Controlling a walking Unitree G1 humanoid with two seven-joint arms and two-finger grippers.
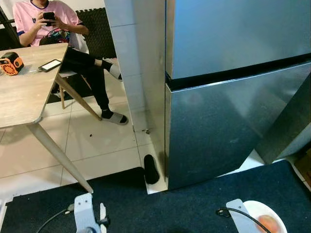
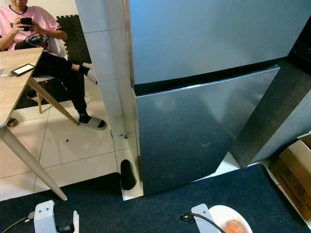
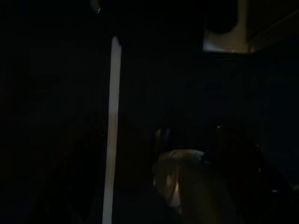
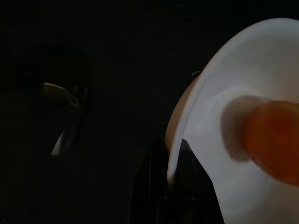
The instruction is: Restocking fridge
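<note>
**Q:** Right gripper (image 4: 170,179) first — what's it doing?

**Me:** From my right wrist, its two black fingers are pinched on the rim of a white plate (image 4: 243,116), one above and one below. An orange piece of food (image 4: 275,140) sits in the plate's well.

**Q:** And from your head?

**Me:** Left eye: the plate rides low on my right, over the dark mat (image 1: 184,204). The fridge (image 1: 233,97) stands straight ahead and a little right, both doors closed, tall axis upright, the dark seam between the doors running across. The right arm is nearer, but it's loaded. Far left, a person (image 1: 48,24) sits at a wooden table (image 1: 24,92).

**Q:** Right eye?

**Me:** Same scene, plus a cardboard box (image 2: 296,170) near right.

**Q:** Left gripper?

**Me:** Its wrist view is too dark; I can't tell whether it's open. I'd judge it must open the door.
</note>
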